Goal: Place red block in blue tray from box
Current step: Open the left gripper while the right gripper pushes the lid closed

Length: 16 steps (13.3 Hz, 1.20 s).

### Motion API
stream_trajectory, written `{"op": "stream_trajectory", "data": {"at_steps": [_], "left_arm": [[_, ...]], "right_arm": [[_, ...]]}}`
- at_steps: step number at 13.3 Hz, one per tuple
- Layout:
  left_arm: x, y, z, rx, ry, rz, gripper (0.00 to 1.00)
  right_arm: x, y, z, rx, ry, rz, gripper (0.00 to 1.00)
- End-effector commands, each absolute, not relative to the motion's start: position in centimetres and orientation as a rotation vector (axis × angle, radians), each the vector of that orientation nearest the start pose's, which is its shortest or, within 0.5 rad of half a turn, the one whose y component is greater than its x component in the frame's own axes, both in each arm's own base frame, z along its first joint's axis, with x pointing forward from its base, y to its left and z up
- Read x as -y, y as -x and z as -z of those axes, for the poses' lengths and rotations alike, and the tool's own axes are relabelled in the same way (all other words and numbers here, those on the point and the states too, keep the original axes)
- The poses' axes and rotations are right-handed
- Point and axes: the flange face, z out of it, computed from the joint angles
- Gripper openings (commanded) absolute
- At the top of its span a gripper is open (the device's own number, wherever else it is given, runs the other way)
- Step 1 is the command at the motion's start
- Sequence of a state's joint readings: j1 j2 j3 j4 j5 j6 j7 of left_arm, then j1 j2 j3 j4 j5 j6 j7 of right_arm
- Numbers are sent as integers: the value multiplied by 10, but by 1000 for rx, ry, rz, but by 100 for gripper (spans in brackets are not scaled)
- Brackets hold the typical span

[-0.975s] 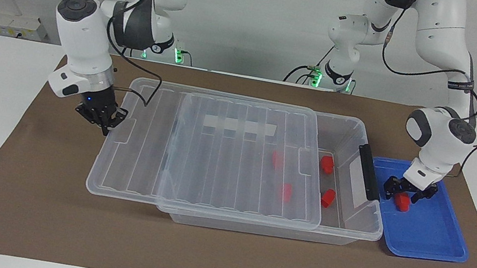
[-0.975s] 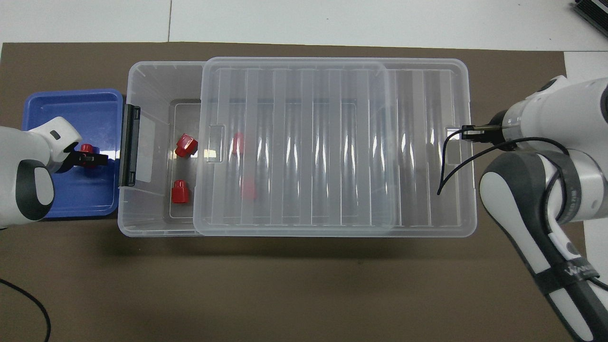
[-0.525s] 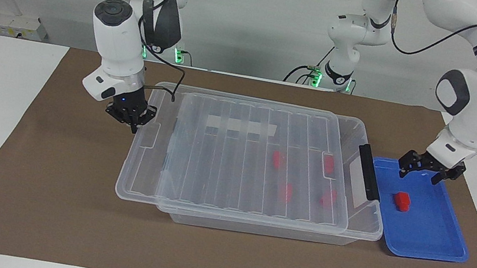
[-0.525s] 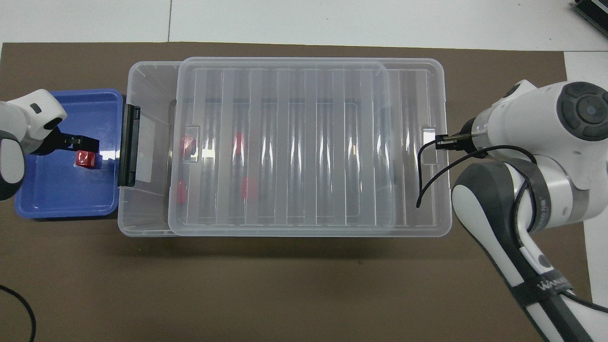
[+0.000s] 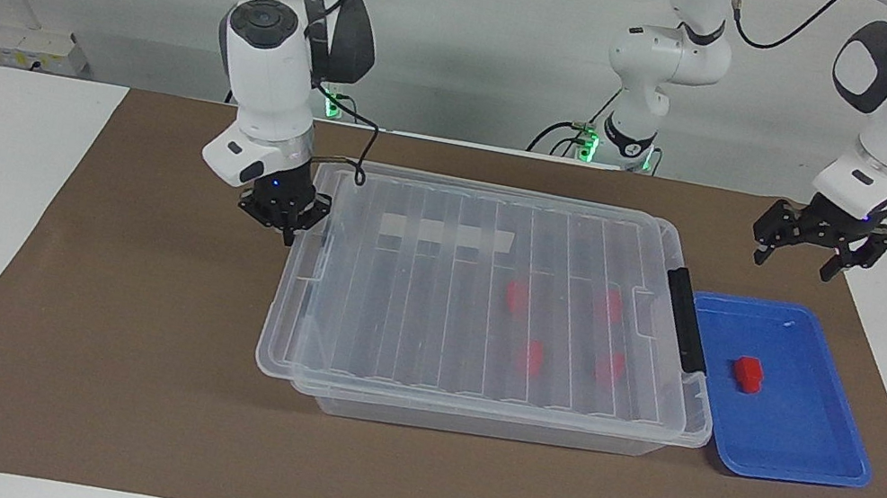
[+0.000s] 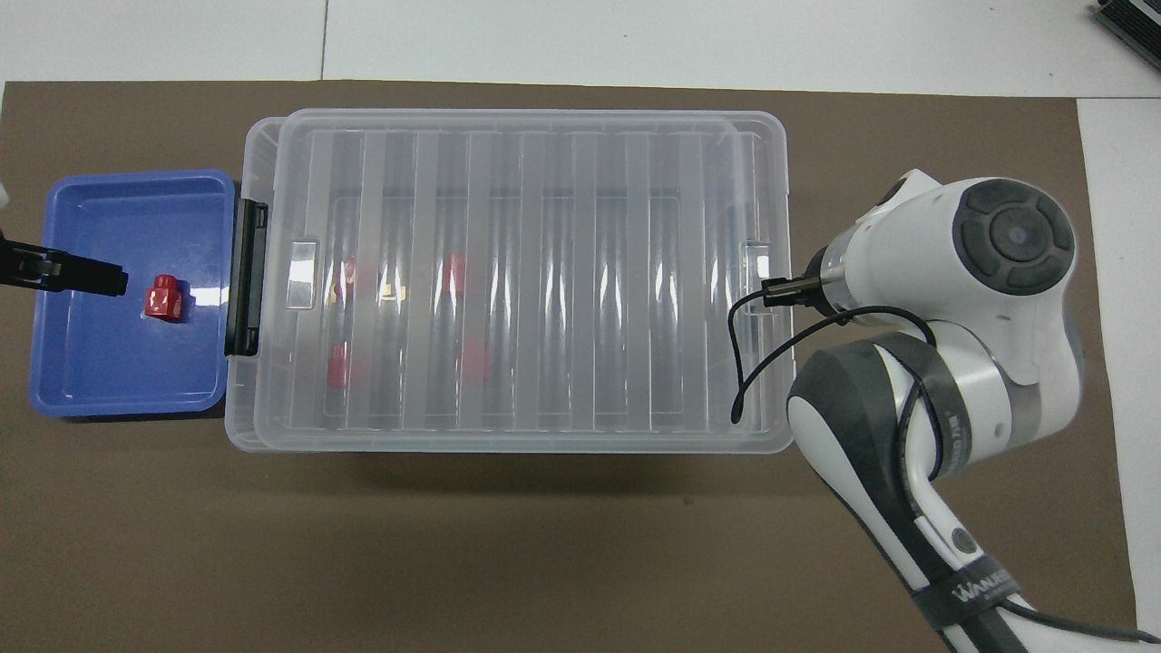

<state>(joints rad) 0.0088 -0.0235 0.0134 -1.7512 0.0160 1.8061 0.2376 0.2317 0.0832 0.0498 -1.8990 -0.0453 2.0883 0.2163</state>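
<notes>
The red block (image 5: 747,374) is seen lying in the blue tray (image 5: 817,461), beside the box (image 5: 468,422). The left gripper (image 5: 810,250) is raised, jaws open. The right gripper (image 5: 285,228), jaws closed, is held at the lid (image 5: 395,314) edge.

left gripper (image 6: 54,272): mostly cut off by overhead edge | four red blocks (image 5: 531,357) in box (image 5: 468,418): blurred through ribbed lid (image 5: 413,317) | right gripper (image 5: 286,223) contact with lid: unclear

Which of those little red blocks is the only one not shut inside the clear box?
The red block lying alone in the blue tray, uncovered. The other four red blocks sit inside the box, seen only through its lid.
</notes>
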Motion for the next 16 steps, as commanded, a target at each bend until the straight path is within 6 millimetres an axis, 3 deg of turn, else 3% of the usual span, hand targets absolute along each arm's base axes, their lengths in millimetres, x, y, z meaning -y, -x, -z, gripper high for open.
{"op": "stream_trajectory", "data": {"at_steps": [1,4,8,16], "left_arm": [[-1,-556,-568,-370,3100,47,100],[9,-563,-552,-390,3101,-41,100],[18,-558,-562,-408,3099,-19,100],[4,-552,-572,-367,3103,9,100]], "right_arm": [[-174,-560,-471,111,3142,164,0],[-176,-558,-472,120,3143,162,0],[-177,-557,-473,124,3143,152,0],[-180,-557,-473,134,3141,159,0]]}}
